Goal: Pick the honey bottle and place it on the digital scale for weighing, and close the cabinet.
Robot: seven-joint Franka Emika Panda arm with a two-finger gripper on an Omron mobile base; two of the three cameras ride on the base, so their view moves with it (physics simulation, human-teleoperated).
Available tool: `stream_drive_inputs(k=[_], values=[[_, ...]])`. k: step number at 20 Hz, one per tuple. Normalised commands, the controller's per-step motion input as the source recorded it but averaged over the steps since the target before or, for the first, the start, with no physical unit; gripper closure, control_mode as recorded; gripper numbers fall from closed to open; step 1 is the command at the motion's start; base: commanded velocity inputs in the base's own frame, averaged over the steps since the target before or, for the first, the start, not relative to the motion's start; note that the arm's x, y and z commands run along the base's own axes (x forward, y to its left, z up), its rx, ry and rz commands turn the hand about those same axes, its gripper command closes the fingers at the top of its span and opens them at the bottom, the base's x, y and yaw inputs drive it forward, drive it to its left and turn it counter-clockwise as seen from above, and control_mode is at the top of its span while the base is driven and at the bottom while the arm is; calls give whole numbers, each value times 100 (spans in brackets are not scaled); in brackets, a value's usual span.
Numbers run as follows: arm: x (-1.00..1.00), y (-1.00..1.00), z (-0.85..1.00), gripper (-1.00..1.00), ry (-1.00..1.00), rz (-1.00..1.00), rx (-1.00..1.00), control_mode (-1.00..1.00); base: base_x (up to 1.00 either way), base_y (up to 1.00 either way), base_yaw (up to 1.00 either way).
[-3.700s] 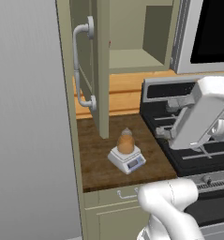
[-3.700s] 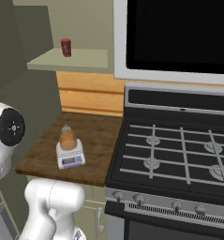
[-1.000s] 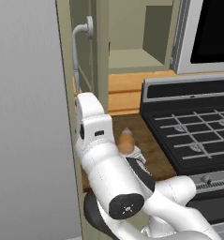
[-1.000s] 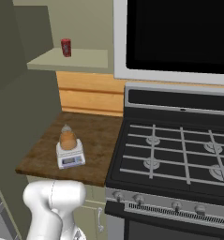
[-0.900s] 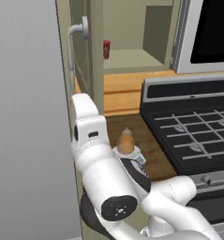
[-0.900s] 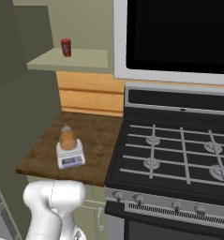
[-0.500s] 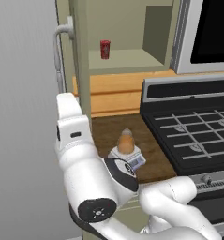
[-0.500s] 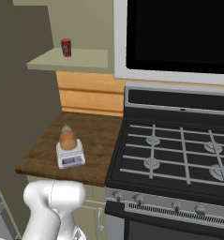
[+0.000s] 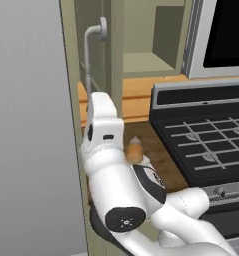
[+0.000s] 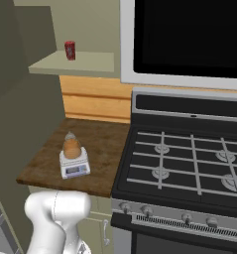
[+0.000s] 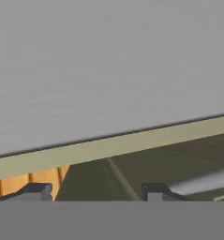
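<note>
The amber honey bottle (image 10: 71, 146) stands upright on the small white digital scale (image 10: 74, 164) on the wooden counter; in the left base view the honey bottle (image 9: 135, 151) peeks out from behind my arm. The olive cabinet door (image 9: 116, 60) stands partly open, with its grey bar handle (image 9: 87, 60) facing the camera. In the hand view my gripper (image 11: 97, 191) is close against the door, its fingertips (image 11: 38, 190) apart. The handle (image 11: 202, 180) runs off to the right of the right tip. Nothing shows between the jaws.
A red can (image 10: 70, 49) sits on the cabinet shelf (image 10: 85, 62). The gas stove (image 10: 189, 163) lies right of the counter, with a microwave (image 10: 189, 34) above it. A tall grey panel (image 9: 26, 125) rises at the left, close to my arm.
The door and its handle have swung back to the right, now covering the red can in the left base view. My arm moved right with it, and the jaws have narrowed.
</note>
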Motion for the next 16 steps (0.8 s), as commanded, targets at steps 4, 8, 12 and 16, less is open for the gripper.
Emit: stream_drive_inputs(k=[4, 8, 12, 16], values=[[95, -100, 0, -100, 2, 0, 29, -100, 0, 0, 0], [89, -100, 0, -100, 0, 0, 33, -100, 0, 0, 0], [86, -100, 0, -100, 0, 0, 32, -100, 0, 0, 0], [89, -100, 0, -100, 0, 0, 32, -100, 0, 0, 0]])
